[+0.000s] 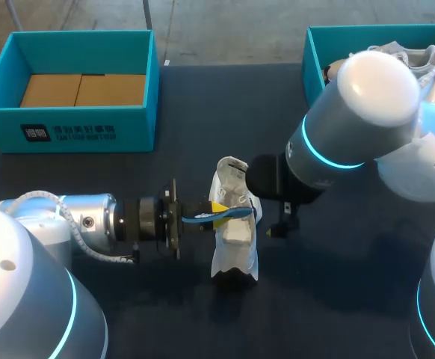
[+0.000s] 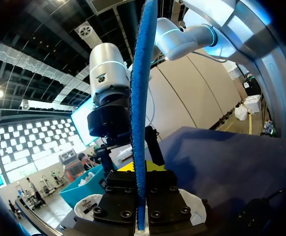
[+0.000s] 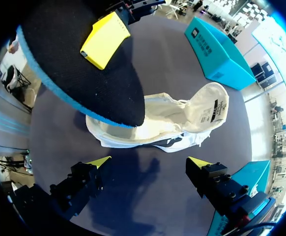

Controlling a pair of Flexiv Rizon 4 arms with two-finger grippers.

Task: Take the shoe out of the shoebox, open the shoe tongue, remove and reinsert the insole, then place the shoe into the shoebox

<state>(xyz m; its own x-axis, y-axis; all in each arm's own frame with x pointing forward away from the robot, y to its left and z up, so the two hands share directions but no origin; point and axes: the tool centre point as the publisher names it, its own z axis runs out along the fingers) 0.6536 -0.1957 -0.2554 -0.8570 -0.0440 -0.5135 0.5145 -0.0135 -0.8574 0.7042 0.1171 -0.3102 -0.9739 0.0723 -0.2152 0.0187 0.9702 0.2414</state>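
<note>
Left gripper (image 1: 229, 212) is clamped on the blue-edged insole (image 2: 142, 98), held just above the white shoe (image 1: 232, 243) at table centre. Right gripper (image 3: 150, 162), fingers apart, hovers just right of the shoe. Both teal shoeboxes (image 1: 68, 127) sit at the far edge.

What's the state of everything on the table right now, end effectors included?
left end effector: shut on insole
insole: out of the shoe, held edge-on above it
shoe: out of box, on the table, mouth open
right end effector: open, empty, beside shoe
left shoebox: open, only cardboard inside
right shoebox: open, second shoe inside
</note>
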